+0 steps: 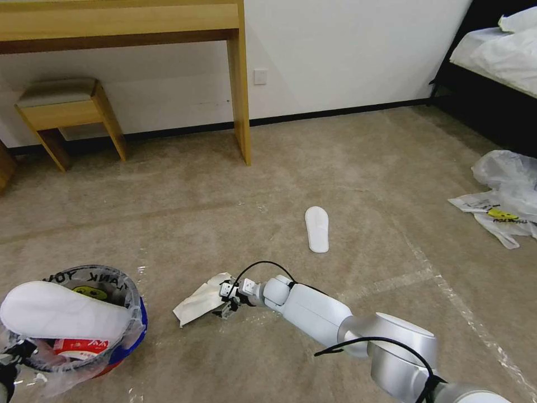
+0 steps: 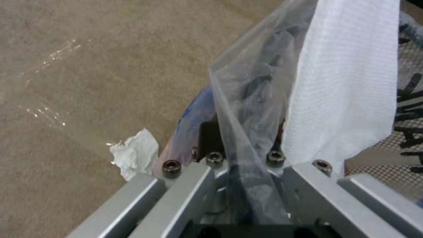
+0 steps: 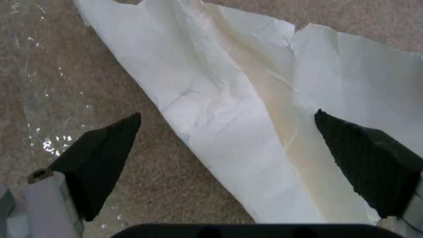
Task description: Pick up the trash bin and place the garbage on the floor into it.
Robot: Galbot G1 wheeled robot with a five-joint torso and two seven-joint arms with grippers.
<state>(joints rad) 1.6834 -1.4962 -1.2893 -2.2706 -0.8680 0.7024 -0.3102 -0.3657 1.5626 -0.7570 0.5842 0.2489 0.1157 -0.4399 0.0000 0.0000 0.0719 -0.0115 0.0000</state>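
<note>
- The right gripper [image 1: 226, 299] is low over the beige carpet [image 1: 335, 168], its black fingertips [image 3: 105, 145] spread wide and holding nothing, straddling a crumpled sheet of white paper [image 1: 198, 299].
- The left gripper [image 2: 244, 165] is clamped on the rim and clear liner of the blue-and-red trash bin [image 1: 126, 338], held at the robot's left, near the paper. A white slipper [image 1: 61, 313] lies across the bin's mouth above a red wrapper.
- To grip well, the fingers should probably press down and pinch a raised crease, not the flat edge.
- Open carpet surrounds the paper; a second slipper [image 1: 316, 228] lies well apart, clear plastic bags [image 1: 503, 196] farther right.
</note>
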